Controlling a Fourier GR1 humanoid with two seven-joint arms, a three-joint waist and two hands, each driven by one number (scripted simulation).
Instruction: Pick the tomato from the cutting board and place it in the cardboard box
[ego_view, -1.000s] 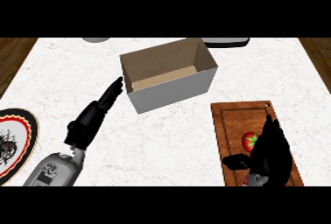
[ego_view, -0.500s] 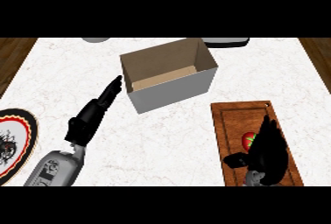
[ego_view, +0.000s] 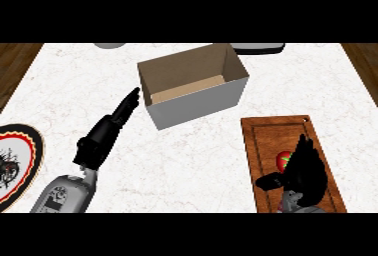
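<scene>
Head view shows the right black hand (ego_view: 306, 169) low over the brown wooden cutting board (ego_view: 273, 132), fingers straight and thumb spread out to the side, grasping nothing. The small red tomato (ego_view: 283, 160) lies on the board just beside the palm, partly hidden by it. Beyond the board's far-left corner stands the open cardboard box (ego_view: 199, 107) with grey walls. The left black hand (ego_view: 103, 135) hangs over the white marbled tabletop (ego_view: 192, 160) with straight fingers pointing at the box. A patterned round plate (ego_view: 15, 150) sits at the left edge.
</scene>
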